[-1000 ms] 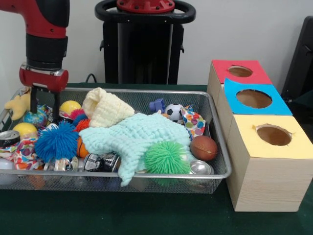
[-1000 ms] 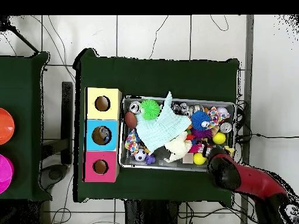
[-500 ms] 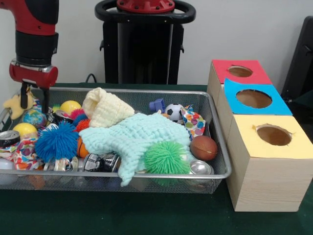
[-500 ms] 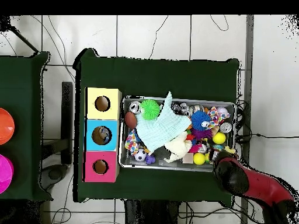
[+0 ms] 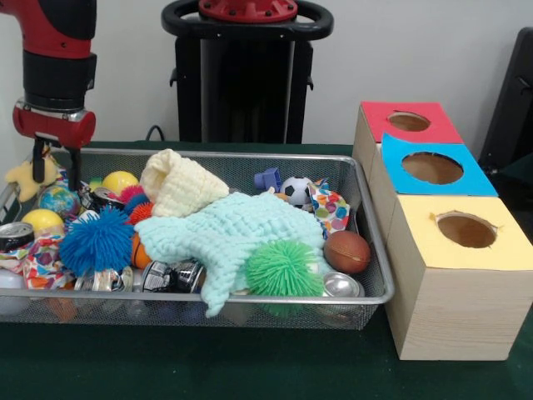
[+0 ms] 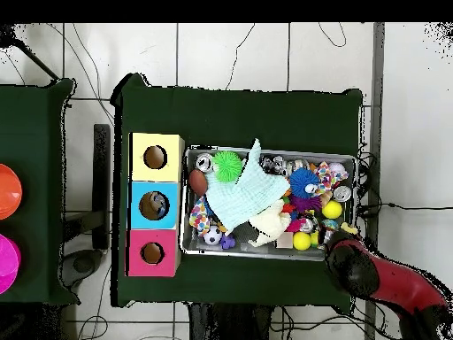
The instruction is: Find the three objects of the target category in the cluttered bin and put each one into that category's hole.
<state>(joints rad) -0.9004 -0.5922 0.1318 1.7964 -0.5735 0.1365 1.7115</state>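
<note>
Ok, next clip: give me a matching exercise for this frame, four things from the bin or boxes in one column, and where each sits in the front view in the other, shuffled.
Things:
1. green spiky ball
2. brown ball
3. blue spiky ball
4. yellow-topped box

Places:
A. left part of the bin, beside a drink can
B. outside the bin, nearest the camera of the three boxes
C. against the bin's near rim, on the edge of the mint knitted cloth
D. right end of the bin, next to the boxes

Pairs: 1-C, 2-D, 3-A, 4-B
</note>
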